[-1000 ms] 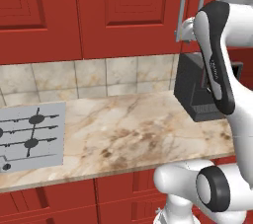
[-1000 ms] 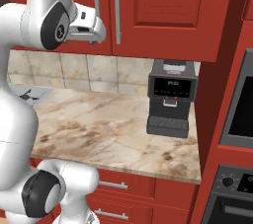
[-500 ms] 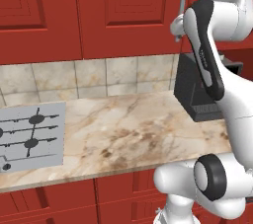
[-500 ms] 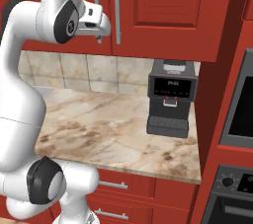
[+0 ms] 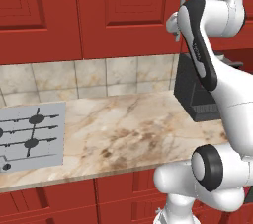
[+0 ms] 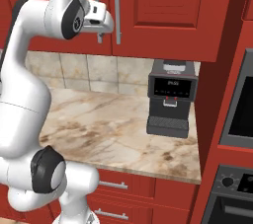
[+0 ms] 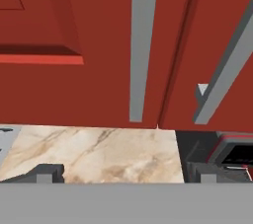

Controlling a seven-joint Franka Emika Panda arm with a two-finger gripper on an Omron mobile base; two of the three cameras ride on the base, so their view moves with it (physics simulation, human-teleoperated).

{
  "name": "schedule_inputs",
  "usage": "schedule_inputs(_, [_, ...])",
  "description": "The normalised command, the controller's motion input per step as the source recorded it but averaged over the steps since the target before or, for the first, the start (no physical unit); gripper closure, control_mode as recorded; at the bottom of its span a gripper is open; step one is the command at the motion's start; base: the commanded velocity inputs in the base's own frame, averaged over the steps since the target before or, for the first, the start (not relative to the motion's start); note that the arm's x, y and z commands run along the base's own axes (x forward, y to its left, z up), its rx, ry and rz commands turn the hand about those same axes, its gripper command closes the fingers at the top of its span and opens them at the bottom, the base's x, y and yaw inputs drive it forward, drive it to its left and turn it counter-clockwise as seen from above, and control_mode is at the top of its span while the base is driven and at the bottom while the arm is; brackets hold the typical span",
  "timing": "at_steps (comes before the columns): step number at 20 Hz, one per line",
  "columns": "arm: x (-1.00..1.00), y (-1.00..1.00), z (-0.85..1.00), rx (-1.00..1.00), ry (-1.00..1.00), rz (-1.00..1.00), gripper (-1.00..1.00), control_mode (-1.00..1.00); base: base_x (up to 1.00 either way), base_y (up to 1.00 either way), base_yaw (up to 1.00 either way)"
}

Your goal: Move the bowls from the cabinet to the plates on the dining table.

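Two grey bar handles (image 7: 143, 45) side by side on the closed doors of the red wall cabinet (image 6: 163, 11), one per door, just ahead of the gripper (image 6: 101, 34). Jaws spread wide and empty, raised level with the lower ends of those handles, close to them but touching neither. One marble-topped bench (image 5: 128, 134) below, carrying one grey cooktop (image 5: 29, 136) at its left end and one black coffee machine (image 6: 170, 99) at its right end, against the tiled wall. One dark oven front (image 6: 239, 104) set into the red column to the right. Bowls somewhere behind the shut doors at most: cannot tell from here.
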Motion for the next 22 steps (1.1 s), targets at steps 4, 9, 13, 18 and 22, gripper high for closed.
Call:
schedule_inputs(4, [0.11, -0.08, 0.01, 0.0, 0.0, 0.0, -1.0, -1.0, 0.0, 0.0, 0.0])
schedule_inputs(9, [0.17, -0.01, 0.0, 0.0, 0.0, 0.0, -1.0, -1.0, 0.0, 0.0, 0.0])
schedule_inputs(13, [0.3, 0.0, 0.0, 0.0, 0.0, 0.0, -1.0, -1.0, 0.0, 0.0, 0.0])
schedule_inputs(18, [0.56, 0.0, 0.0, 0.0, 0.0, 0.0, -1.0, -1.0, 0.0, 0.0, 0.0])
schedule_inputs(22, [0.47, 0.0, 0.0, 0.0, 0.0, 0.0, -1.0, -1.0, 0.0, 0.0, 0.0])
